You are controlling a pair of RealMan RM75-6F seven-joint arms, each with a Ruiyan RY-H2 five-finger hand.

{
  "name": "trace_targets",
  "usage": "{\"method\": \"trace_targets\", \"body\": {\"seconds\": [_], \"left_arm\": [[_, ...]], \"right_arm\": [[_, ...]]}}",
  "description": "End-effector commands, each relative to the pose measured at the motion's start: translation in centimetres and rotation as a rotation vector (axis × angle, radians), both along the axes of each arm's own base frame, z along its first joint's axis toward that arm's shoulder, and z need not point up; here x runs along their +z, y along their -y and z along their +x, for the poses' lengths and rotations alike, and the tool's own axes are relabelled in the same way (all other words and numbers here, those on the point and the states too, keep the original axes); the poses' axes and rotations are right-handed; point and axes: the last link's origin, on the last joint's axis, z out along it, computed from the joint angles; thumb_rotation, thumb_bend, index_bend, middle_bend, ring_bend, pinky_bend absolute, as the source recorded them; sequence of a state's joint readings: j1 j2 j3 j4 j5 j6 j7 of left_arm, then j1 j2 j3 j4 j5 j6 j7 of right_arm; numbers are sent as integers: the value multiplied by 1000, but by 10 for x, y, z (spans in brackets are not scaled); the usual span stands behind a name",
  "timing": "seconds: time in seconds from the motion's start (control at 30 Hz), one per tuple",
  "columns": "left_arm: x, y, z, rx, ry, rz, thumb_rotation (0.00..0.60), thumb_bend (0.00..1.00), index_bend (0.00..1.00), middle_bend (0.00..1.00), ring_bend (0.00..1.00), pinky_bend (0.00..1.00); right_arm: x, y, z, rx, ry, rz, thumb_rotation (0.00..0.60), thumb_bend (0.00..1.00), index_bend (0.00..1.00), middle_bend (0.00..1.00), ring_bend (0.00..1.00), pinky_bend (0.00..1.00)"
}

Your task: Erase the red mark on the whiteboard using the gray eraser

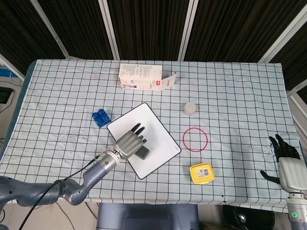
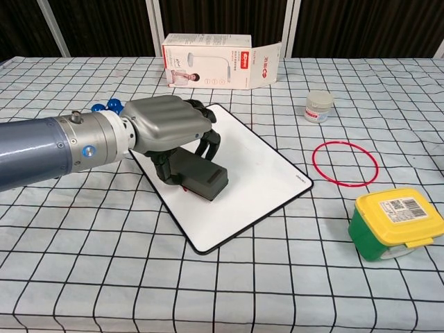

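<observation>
— Pressing the eraser (image 2: 199,176) down on the whiteboard (image 2: 257,166) with my left hand (image 2: 168,129): the fingers curl over its top and sides, clamping it flat on the near-left part of the board.

— And the red mark?

— Only a sliver of red shows at the eraser's near edge in the chest view; the rest I judge to be under the block.

— How does the eraser handle?

— It looks like a stiff, light block, so a hold across its long sides should keep it from twisting. The board is the worry: thin, smooth, lying loose on the checked tabletop (image 1: 230,91), so I expect it could slide if I push too hard sideways. Firm downward pressure and short strokes seem safest.

— Your other hand?

— My right hand (image 1: 286,160) sits at the tabletop's far right edge, fingers spread, holding nothing.
</observation>
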State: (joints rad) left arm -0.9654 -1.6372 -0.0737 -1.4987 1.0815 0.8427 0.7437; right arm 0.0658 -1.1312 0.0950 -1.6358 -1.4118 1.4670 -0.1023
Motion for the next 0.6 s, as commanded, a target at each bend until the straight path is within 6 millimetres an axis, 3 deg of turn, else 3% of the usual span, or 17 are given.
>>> {"method": "trace_targets", "body": {"seconds": [0.03,0.6], "left_arm": [[-3,3,1,-6,-5,-10,600,274,466,496,72,61],[-12,16,1,-23,-21,-49,600,274,467,498,72,61]], "right_arm": [[0,0,0,-1,1,1,600,11,0,18,138,180],[0,0,-1,-2,2,1,600,11,0,18,139,180]]}}
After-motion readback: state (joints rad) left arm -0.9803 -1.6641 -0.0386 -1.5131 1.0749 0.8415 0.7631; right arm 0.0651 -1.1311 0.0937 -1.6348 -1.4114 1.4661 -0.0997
